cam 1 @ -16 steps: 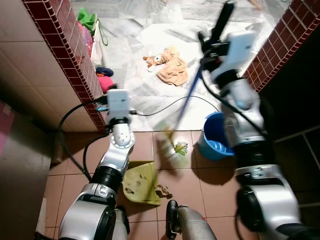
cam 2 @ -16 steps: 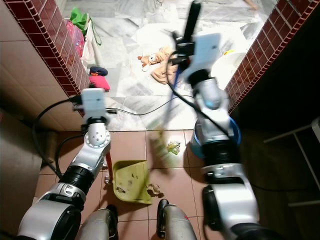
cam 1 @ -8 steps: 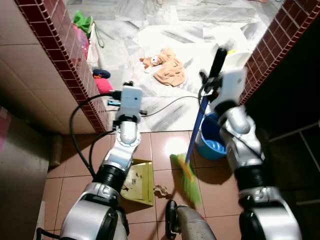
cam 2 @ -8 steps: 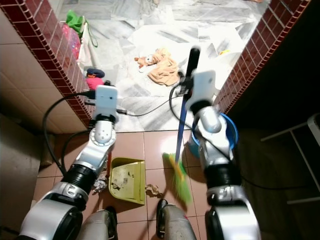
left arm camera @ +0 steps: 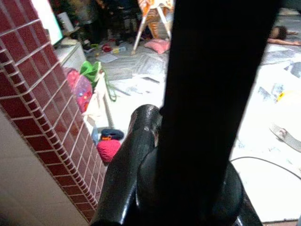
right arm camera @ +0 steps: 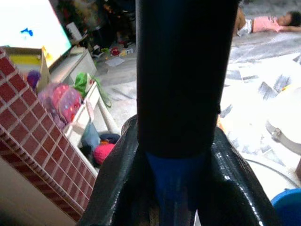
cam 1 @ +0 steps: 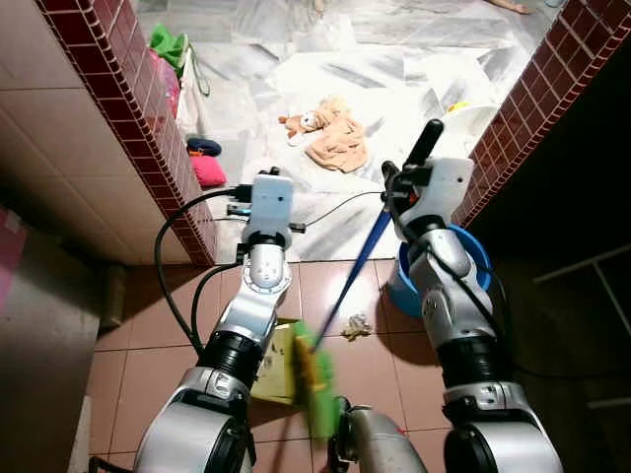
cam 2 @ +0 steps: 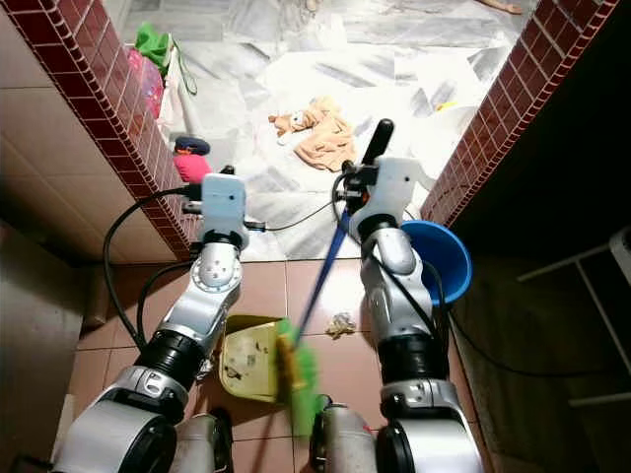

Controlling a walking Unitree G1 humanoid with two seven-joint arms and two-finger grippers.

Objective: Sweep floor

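Observation:
My right gripper (right arm camera: 176, 188) is shut on a broom's blue shaft (cam 1: 355, 266), just below its black grip (cam 1: 426, 144). The shaft slants down to the left, and the green bristles (cam 1: 317, 389) sit blurred at the open edge of the yellow-green dustpan (cam 1: 274, 357). The dustpan lies on the brown tiles with bits of dirt in it. My left gripper (cam 1: 243, 201) is raised above it and shut on the dustpan's dark upright handle (left arm camera: 207, 94). A crumpled scrap (cam 1: 355, 326) lies on the tiles right of the bristles.
Red-tiled walls (cam 1: 148, 118) close in on both sides. A blue bucket (cam 1: 475, 268) stands by my right arm. A black cable (cam 1: 335, 202) crosses the threshold. On the marble floor beyond lie a tan cloth with a plush toy (cam 1: 330, 138) and bags (cam 1: 177, 59).
The broom head has swung from the right side of the tiles leftward to the dustpan's edge, over the spot where a brown scrap lay. The right arm dropped lower.

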